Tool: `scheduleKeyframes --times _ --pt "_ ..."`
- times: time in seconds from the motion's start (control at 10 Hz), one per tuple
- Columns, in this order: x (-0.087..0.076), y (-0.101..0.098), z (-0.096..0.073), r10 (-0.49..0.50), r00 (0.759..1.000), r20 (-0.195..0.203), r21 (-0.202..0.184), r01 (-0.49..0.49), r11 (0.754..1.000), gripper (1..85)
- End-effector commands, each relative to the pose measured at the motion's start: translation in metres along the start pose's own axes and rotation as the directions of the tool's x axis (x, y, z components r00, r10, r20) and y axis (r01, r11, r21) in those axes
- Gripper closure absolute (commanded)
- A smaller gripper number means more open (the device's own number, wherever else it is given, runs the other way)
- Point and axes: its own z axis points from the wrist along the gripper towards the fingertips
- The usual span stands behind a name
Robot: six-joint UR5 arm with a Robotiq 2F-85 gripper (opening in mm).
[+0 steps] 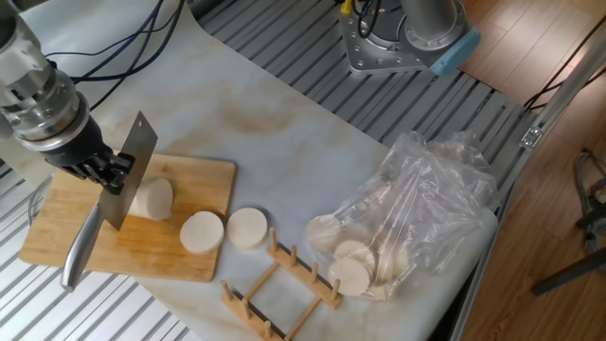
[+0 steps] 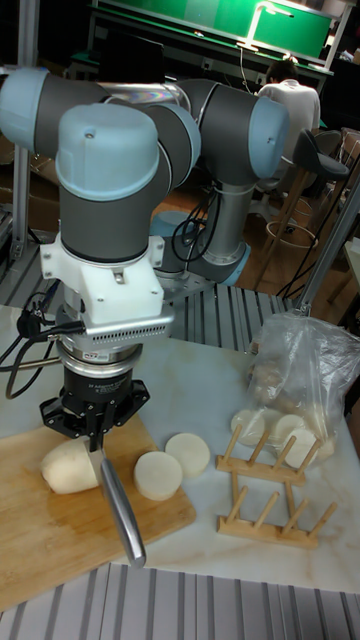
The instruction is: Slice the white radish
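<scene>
The white radish point(image 1: 152, 199) point(image 2: 70, 467) lies on the wooden cutting board point(image 1: 180, 180) point(image 2: 60, 535), a short cream stub with its flat cut end toward the right. Two cut discs lie nearby: one point(image 1: 202, 232) point(image 2: 158, 474) at the board's right edge, the other point(image 1: 247, 227) point(image 2: 187, 453) on the white mat. My gripper point(image 1: 102, 170) point(image 2: 95, 432) is shut on a cleaver point(image 1: 129, 173). The blade stands upright just left of the radish, and the steel handle point(image 1: 78, 248) point(image 2: 124, 513) slopes toward the table's front edge.
A wooden dish rack point(image 1: 279, 284) point(image 2: 272, 495) lies in front of the discs. A clear plastic bag point(image 1: 417, 213) point(image 2: 300, 375) holding pale round slices sits at the right. The arm's base point(image 1: 402, 38) is at the back, with cables at the back left.
</scene>
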Motion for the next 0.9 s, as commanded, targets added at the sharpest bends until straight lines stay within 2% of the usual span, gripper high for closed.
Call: scheduleKeyframes --times 0.0,0.1,0.6,0.8 --pt "-0.0113 0.0075 0.0107 0.049 0.998 0.030 -0.016 -0.049 0.999 84.3" --pt "-0.0135 0.0078 0.0143 0.052 0.998 0.034 -0.009 -0.052 0.999 84.3" --pt "-0.0152 0.0086 0.0134 0.050 0.998 0.033 -0.043 -0.049 0.998 84.3" --pt "-0.0149 0.0081 0.0137 0.056 0.998 0.028 -0.043 -0.055 0.998 84.3"
